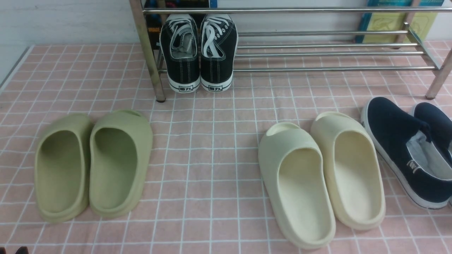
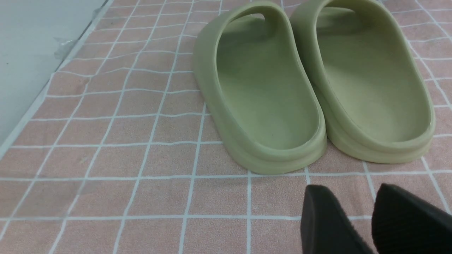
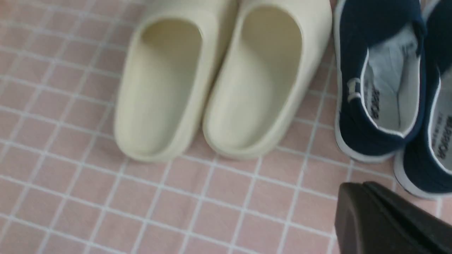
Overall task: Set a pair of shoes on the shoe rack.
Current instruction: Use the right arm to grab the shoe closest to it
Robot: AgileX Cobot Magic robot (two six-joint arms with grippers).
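Note:
The two navy slip-ons (image 1: 395, 141) lie side by side on the pink checked cloth at the front right, heels toward me, partly cut off by the frame edge. They also show in the right wrist view (image 3: 356, 70). The steel shoe rack (image 1: 317, 68) stands at the back. My right gripper (image 3: 360, 187) is shut and empty, just short of the nearer navy shoe's heel. My left gripper (image 2: 348, 190) is open and empty, just behind the heels of the green slides (image 2: 310, 88). Neither gripper shows clearly in the front view.
Black lace-up sneakers (image 1: 197, 53) sit on the rack's left end. Green slides (image 1: 91, 162) lie front left and cream slides (image 1: 317, 169) lie front right, beside the navy pair. The cloth's left edge (image 2: 28, 116) borders a grey surface.

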